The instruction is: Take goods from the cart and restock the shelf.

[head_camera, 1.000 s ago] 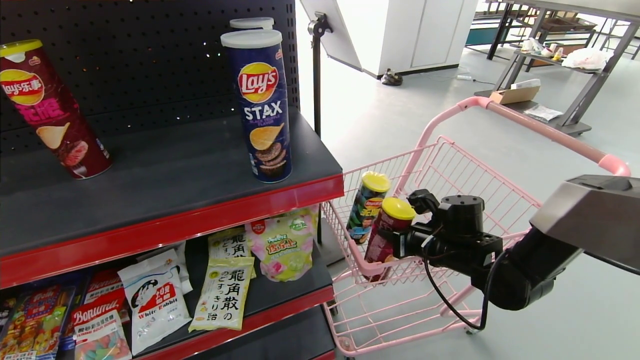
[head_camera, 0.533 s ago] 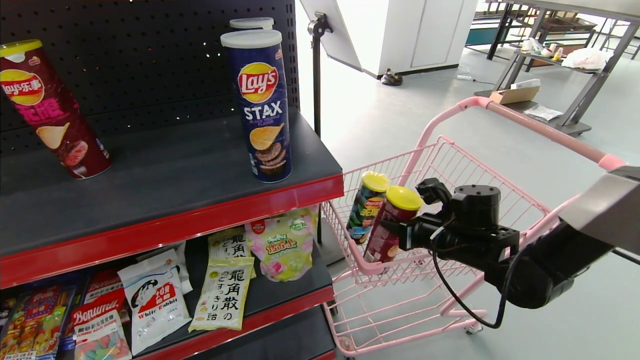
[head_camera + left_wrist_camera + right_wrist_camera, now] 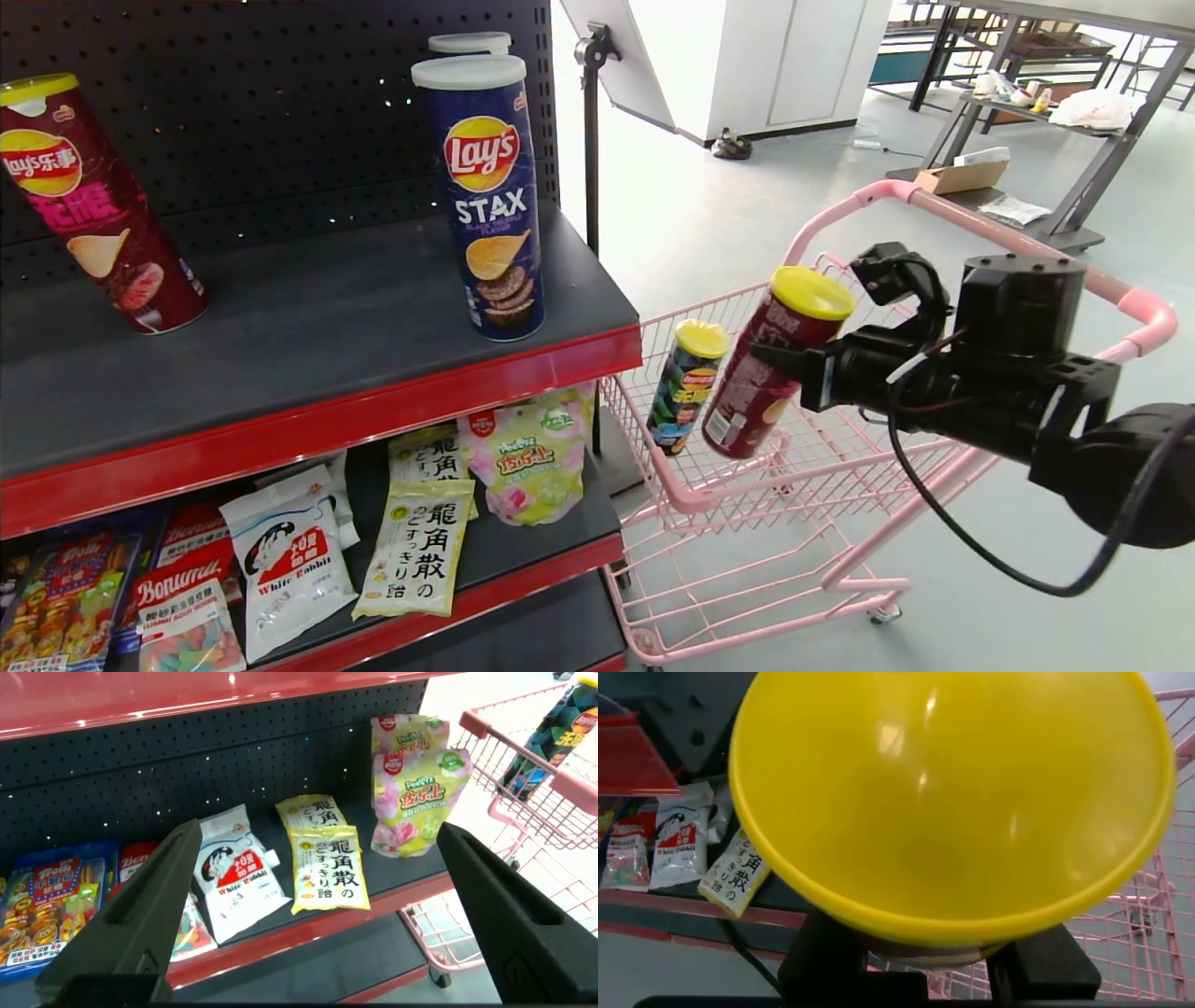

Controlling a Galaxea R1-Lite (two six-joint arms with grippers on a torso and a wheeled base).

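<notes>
My right gripper (image 3: 810,366) is shut on a maroon chip can with a yellow lid (image 3: 770,367), holding it tilted above the front rim of the pink cart (image 3: 845,439). In the right wrist view the can's yellow lid (image 3: 952,793) sits close to the lens. A second can with a yellow lid and dark green label (image 3: 687,383) still leans in the cart's front corner. The top shelf (image 3: 308,327) holds a dark blue can (image 3: 485,196) and a maroon can (image 3: 93,205). My left gripper (image 3: 318,915) is open, facing the lower snack shelf.
The lower shelf (image 3: 308,943) carries several snack bags, among them a white one (image 3: 234,873), a yellow one (image 3: 327,863) and a green-pink one (image 3: 416,784). A thin stand (image 3: 590,131) rises beside the shelf end. Tables (image 3: 1046,103) stand far right across open floor.
My right gripper has lifted the maroon can up out of the cart, rising and drifting slightly right. The green-labelled can stayed in the cart.
</notes>
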